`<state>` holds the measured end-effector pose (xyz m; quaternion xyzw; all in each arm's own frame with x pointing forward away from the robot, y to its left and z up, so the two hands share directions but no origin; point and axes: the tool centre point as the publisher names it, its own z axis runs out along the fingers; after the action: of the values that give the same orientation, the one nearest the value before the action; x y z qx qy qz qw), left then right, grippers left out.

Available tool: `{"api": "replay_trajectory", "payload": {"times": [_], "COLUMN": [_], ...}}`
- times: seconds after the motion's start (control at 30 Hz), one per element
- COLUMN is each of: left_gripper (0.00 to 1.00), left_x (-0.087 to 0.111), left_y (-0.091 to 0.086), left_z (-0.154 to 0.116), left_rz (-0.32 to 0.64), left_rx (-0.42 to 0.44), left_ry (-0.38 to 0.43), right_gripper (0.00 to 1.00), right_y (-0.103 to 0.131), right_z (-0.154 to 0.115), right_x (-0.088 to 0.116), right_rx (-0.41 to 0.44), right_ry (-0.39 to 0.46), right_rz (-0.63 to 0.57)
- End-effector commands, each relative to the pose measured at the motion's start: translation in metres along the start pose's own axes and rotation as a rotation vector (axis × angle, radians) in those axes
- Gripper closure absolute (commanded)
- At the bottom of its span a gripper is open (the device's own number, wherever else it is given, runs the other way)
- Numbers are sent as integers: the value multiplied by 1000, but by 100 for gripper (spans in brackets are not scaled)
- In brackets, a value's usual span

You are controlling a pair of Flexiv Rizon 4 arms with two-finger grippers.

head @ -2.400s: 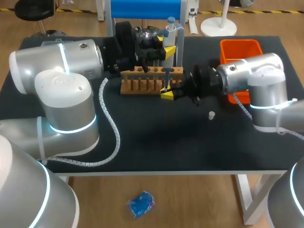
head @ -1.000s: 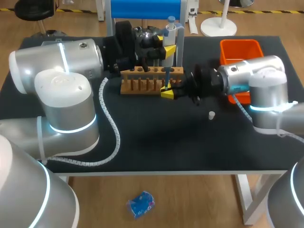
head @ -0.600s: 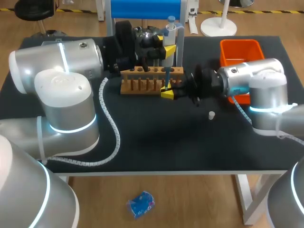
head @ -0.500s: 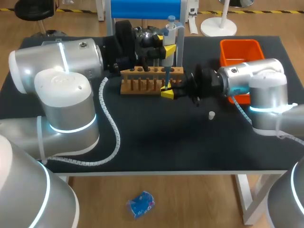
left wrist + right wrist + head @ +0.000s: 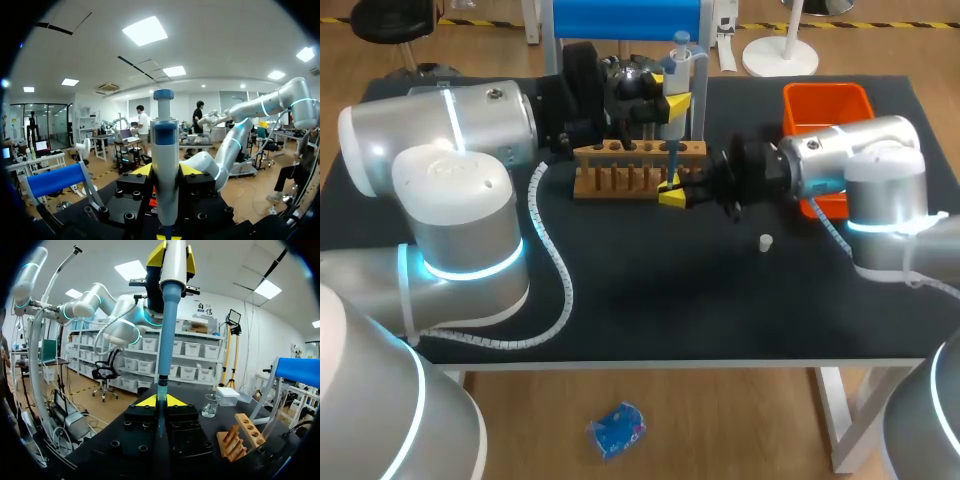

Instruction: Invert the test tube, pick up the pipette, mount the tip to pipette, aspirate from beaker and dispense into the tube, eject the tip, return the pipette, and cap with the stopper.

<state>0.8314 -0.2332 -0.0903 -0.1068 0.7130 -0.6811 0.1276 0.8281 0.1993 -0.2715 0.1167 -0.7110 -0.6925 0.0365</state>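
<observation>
Left gripper (image 5: pixel 677 95) clamps the pipette (image 5: pixel 165 165) upright so its lower end feeds into the pipette tip (image 5: pixel 160 392), which the right gripper (image 5: pixel 673 192) pinches steady just in front of the wooden rack (image 5: pixel 620 172).

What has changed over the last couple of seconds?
Almost nothing. The right arm dipped slightly at its forearm, then rose again. The right hand stayed shut on the pipette tip beside the rack. The left hand kept the pipette upright above it.
</observation>
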Motion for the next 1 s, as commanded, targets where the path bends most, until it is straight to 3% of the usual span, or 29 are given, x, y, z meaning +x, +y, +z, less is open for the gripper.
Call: {"api": "replay_trajectory", "payload": {"times": [0.03, 0.7, 1.0], "left_gripper": [100, 100, 100], "left_x": [0, 0, 0], "left_y": [8, 8, 8], "left_z": [1, 1, 1], "left_rz": [-1, -1, -1], "left_rx": [0, 0, 0], "left_ry": [-4, -4, -4], "right_gripper": [100, 100, 100], "right_y": [10, 20, 23], "right_z": [-1, -1, 0], "right_x": [0, 1, 3], "right_rx": [-6, -9, -28], "right_ry": [-6, -45, -119], "right_rz": [14, 47, 69]}}
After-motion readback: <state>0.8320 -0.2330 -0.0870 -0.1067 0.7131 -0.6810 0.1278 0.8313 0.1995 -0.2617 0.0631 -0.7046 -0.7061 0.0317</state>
